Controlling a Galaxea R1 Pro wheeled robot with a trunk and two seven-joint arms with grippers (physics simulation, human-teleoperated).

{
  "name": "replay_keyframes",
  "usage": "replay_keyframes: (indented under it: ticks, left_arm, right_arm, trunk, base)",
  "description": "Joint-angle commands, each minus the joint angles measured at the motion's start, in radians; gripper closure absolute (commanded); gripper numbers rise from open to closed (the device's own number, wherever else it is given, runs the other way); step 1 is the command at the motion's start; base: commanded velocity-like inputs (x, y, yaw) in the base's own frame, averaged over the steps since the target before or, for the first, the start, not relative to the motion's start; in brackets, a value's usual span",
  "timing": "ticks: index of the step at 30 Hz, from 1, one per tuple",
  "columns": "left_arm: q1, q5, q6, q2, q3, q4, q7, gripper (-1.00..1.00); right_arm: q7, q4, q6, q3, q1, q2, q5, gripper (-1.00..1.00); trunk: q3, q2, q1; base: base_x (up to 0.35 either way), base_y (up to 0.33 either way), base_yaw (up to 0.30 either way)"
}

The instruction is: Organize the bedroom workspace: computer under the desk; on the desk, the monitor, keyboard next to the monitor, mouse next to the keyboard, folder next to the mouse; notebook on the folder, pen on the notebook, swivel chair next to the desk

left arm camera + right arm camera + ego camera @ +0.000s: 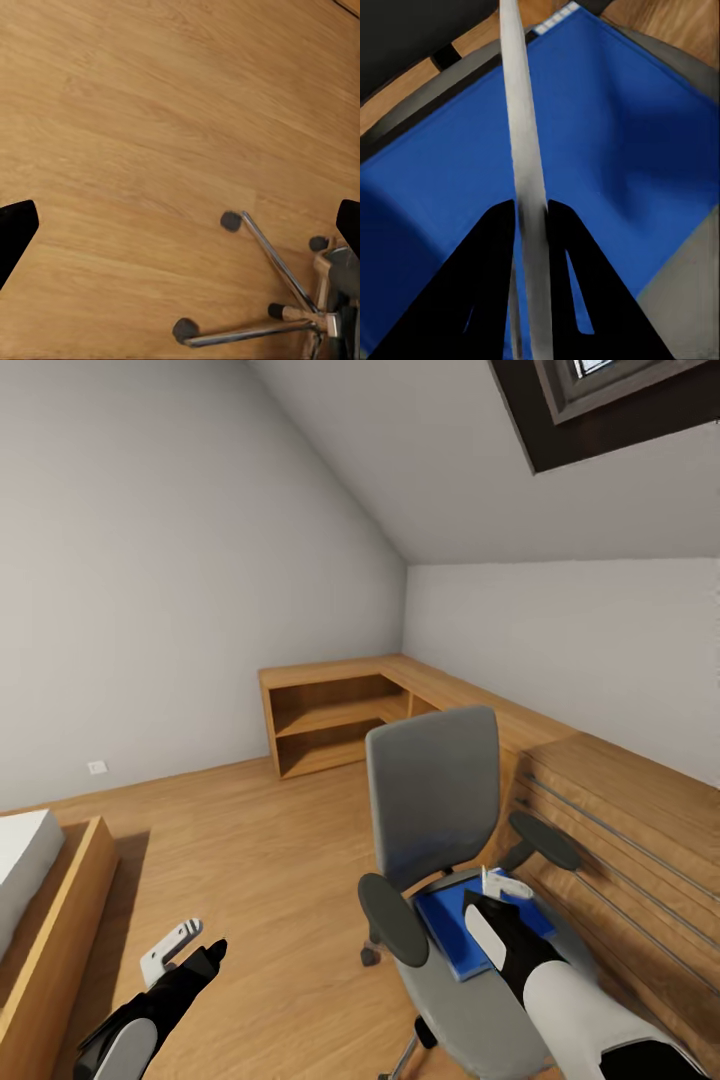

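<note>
- Swivel chair [440, 830]: stands on the wood floor [260, 840] beside the low wooden shelving [340, 715]; chrome base [285, 300] visible in the left wrist view.
- Folder [450, 935]: blue, lies flat on the chair seat.
- Right gripper [505, 888]: over the folder, fingers pinched shut on a thin white-silver pen [526, 172].
- Left gripper [185, 945]: above bare floor, fingers spread, holding nothing.

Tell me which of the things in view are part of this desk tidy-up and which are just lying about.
Job: swivel chair; blue folder on its seat; thin silver-white stick, apparently the pen, gripped in the right pincer over the folder.

Not the job: low wooden shelving; bed; skylight; wall socket.
</note>
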Motion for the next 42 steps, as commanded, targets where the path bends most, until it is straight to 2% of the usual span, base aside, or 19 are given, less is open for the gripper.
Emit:
replay_keyframes:
  ticks: [1, 7, 12, 16, 18, 20, 23, 24, 26, 28, 33, 34, 35, 38, 41, 42]
  left_arm:
    - [0.0, 0.007, 0.001, 0.001, -0.002, -0.001, 0.008, -1.0]
    - [0.0, 0.01, 0.001, 0.002, 0.0, 0.0, 0.007, -1.0]
    - [-0.001, 0.01, 0.001, 0.001, 0.0, 0.001, 0.007, -1.0]
    - [0.0, 0.01, 0.001, 0.002, 0.0, 0.001, 0.007, -1.0]
    - [0.0, 0.011, 0.001, 0.002, 0.0, 0.002, 0.007, -1.0]
    - [0.0, 0.01, 0.001, 0.001, 0.0, 0.008, 0.008, -1.0]
    - [-0.001, 0.01, 0.001, 0.001, -0.001, 0.015, 0.009, -1.0]
    - [0.0, 0.01, 0.001, 0.0, -0.002, 0.021, 0.009, -1.0]
    - [0.0, 0.01, 0.0, 0.0, -0.003, 0.026, 0.009, -1.0]
    - [0.0, 0.011, 0.0, -0.002, -0.004, 0.037, 0.01, -1.0]
    - [0.0, 0.012, 0.0, -0.003, -0.005, 0.054, 0.01, -1.0]
    - [0.0, 0.012, 0.0, -0.003, -0.006, 0.07, 0.009, -1.0]
    - [0.0, -0.009, -0.002, -0.004, -0.018, 0.248, 0.006, -1.0]
    - [0.0, -0.05, -0.017, -0.004, -0.026, 0.341, 0.001, -1.0]
    - [0.0, -0.094, -0.054, -0.006, -0.035, 0.395, -0.018, -1.0]
    - [-0.001, -0.12, -0.095, -0.006, -0.071, 0.451, -0.044, -1.0]
  right_arm:
    - [-0.005, -0.004, 0.006, 0.008, 0.0, -0.001, -0.008, 1.0]
    - [-0.006, -0.066, 0.061, 0.006, 0.004, -0.001, -0.011, 1.0]
    - [-0.009, -0.13, 0.089, 0.005, 0.026, -0.003, -0.011, 1.0]
    - [-0.032, -0.218, 0.146, 0.002, 0.058, -0.009, -0.013, 1.0]
    - [-0.066, -0.287, 0.187, -0.002, 0.083, -0.011, -0.014, 1.0]
    - [-0.148, -0.433, 0.248, -0.025, 0.141, -0.011, -0.015, 1.0]
    - [-0.198, -0.531, 0.272, -0.047, 0.183, -0.009, -0.016, 1.0]
    - [-0.226, -0.597, 0.288, -0.058, 0.212, -0.009, -0.016, 1.0]
    - [-0.248, -0.664, 0.308, -0.066, 0.24, -0.008, -0.016, 1.0]
    - [-0.277, -0.821, 0.392, -0.079, 0.296, -0.007, -0.018, 1.0]
    - [-0.286, -0.944, 0.489, -0.107, 0.33, -0.009, -0.047, 1.0]
    - [-0.288, -0.983, 0.522, -0.125, 0.339, -0.01, -0.063, 1.0]
    - [-0.288, -1.106, 0.683, -0.236, 0.356, -0.009, -0.105, 1.0]
    - [-0.287, -1.127, 0.703, -0.253, 0.357, -0.007, -0.109, 1.0]
    - [-0.285, -1.133, 0.71, -0.253, 0.357, -0.007, -0.11, 1.0]
    - [-0.283, -1.135, 0.713, -0.256, 0.356, -0.009, -0.111, 1.0]
  trunk:
    - [0.002, 0.007, -0.005]
    - [0.021, 0.049, -0.028]
    - [0.037, 0.084, -0.047]
    - [0.049, 0.112, -0.062]
    - [0.055, 0.126, -0.07]
    - [0.062, 0.14, -0.077]
    - [0.071, 0.161, -0.089]
    - [0.074, 0.168, -0.093]
    - [0.081, 0.182, -0.1]
    - [0.087, 0.196, -0.108]
    - [0.102, 0.231, -0.127]
    - [0.106, 0.238, -0.131]
    - [0.109, 0.245, -0.135]
    - [0.118, 0.266, -0.146]
    - [0.128, 0.287, -0.158]
    - [0.131, 0.294, -0.162]
  base:
    - [-0.338, 0.0, 0.0]
    - [-0.249, 0.0, 0.0]
    - [-0.058, 0.0, 0.0]
    - [-0.017, 0.0, 0.0]
    - [-0.007, 0.0, 0.0]
    - [-0.003, 0.0, 0.0]
    - [-0.001, 0.0, 0.0]
    - [0.0, 0.0, 0.0]
    - [0.0, 0.0, 0.0]
    - [0.0, 0.0, 0.0]
    - [0.0, 0.0, 0.0]
    - [0.0, 0.0, 0.0]
    - [0.0, 0.0, 0.0]
    - [0.0, 0.0, 0.0]
    - [0.0, 0.0, 0.0]
    - [0.0, 0.0, 0.0]
